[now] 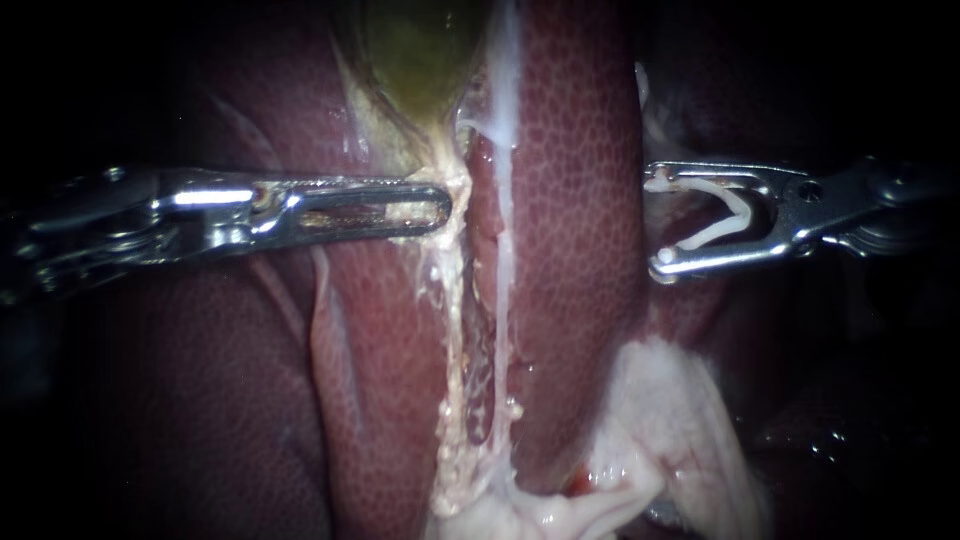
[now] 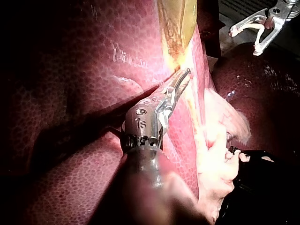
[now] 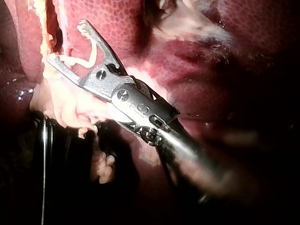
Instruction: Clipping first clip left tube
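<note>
- The left tube (image 1: 452, 330) is running down from just under the gallbladder (image 1: 415, 50). The left instrument (image 1: 445, 205) is pinching its upper end, with its pincer pressed together on the pale tissue.
- The right instrument (image 1: 653, 224) is hanging well apart from that tube, on the far side of a ridge of liver (image 1: 580, 200). Its pincer is standing wide but gripping a white clip (image 1: 738, 210) from both sides.
- Both shafts are fading into darkness at the edges of the endoscope view. The tube's lower end is sinking into ragged white tissue, so its outline is hard to make out there.
- The tube is showing as a thin, yellowish-white, crumbly strand, lying just beside a smoother white strand (image 1: 503, 250) on its right.
</note>
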Tool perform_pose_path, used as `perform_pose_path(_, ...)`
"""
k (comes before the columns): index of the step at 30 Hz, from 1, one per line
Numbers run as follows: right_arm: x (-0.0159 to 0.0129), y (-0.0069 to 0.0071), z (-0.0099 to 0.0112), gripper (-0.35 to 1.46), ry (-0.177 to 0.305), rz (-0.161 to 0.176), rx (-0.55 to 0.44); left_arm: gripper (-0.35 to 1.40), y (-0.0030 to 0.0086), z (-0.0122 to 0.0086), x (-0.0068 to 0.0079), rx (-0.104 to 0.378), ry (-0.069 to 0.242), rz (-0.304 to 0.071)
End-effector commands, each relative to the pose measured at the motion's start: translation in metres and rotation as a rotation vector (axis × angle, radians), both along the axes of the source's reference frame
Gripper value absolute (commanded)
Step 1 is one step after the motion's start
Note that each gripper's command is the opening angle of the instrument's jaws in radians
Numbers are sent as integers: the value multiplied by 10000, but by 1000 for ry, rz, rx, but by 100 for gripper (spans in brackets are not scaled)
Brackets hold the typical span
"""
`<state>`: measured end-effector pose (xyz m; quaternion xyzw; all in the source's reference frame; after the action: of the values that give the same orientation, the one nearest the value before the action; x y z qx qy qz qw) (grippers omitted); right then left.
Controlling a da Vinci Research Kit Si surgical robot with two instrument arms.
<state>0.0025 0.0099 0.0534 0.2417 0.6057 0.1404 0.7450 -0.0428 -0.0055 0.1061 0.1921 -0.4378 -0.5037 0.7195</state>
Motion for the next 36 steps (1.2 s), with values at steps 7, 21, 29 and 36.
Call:
perform_pose_path(7,0,0,0,60,0,0,0,-35,0,0,0,0,0,0)
perform_pose_path(21,0,0,1,60,0,0,0,-35,22,-43,34,11,-6,-13)
perform_pose_path(29,0,0,0,60,0,1,0,-35,34,-77,54,9,-14,-44)
perform_pose_path(36,1,-1,0,60,0,1,-1,-35,37,-85,63,4,-14,-49)
